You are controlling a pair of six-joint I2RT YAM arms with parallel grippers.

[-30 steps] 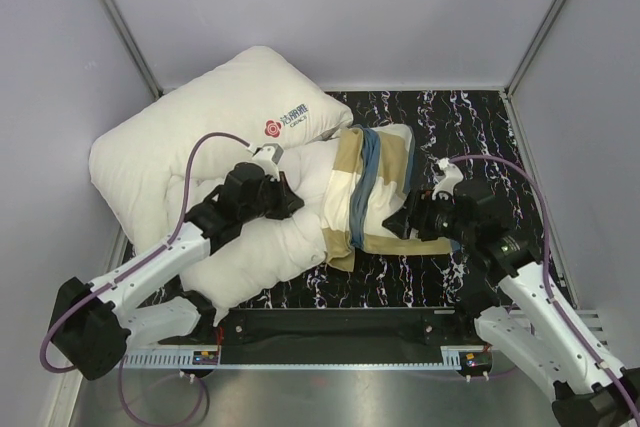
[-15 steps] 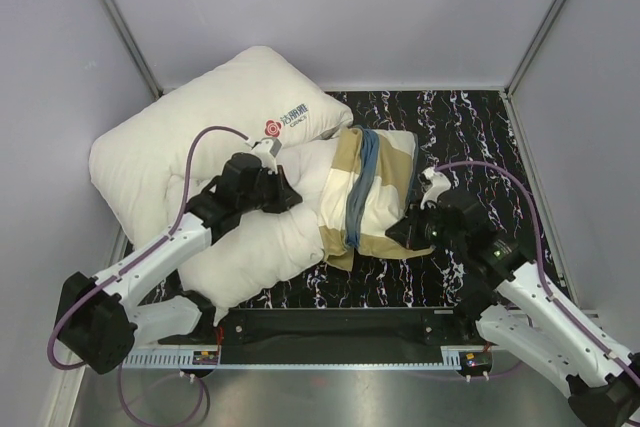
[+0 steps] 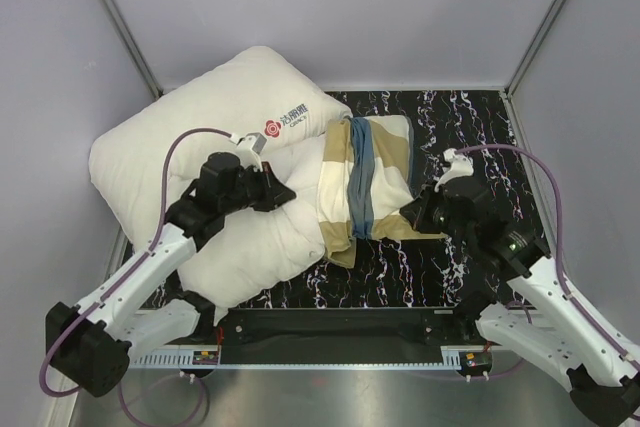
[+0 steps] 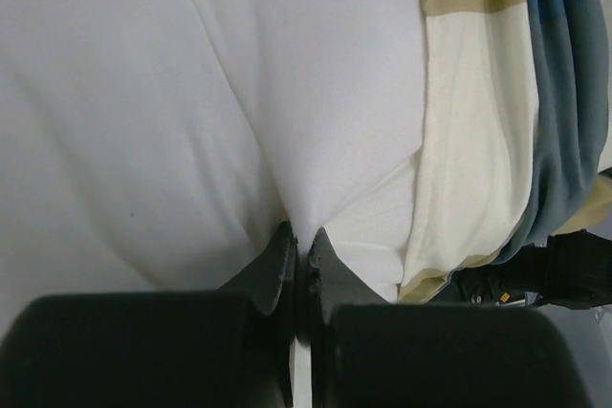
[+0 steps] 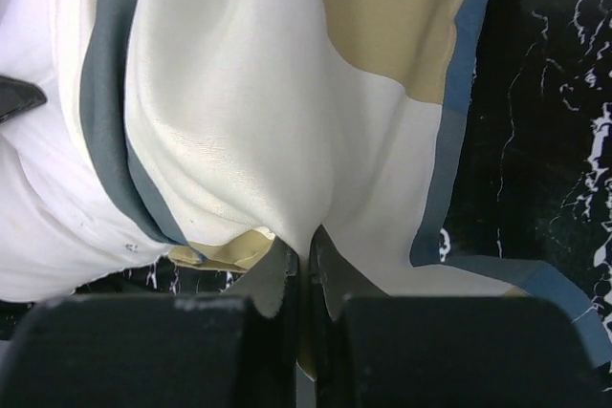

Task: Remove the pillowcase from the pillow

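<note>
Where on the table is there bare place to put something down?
Bare: the far right corner of the table, between the pillowcase and the walls; also the near strip between the pillowcase and the black rail. Crowded: the left half, filled by the pillow and the logo pillow.

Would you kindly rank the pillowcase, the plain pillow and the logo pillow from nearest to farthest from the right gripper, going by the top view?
1. The pillowcase: pinched in the right gripper, just to its left.
2. The pillow: plain, further left, partly inside the pillowcase.
3. The logo pillow: farthest, in the far left corner.
</note>
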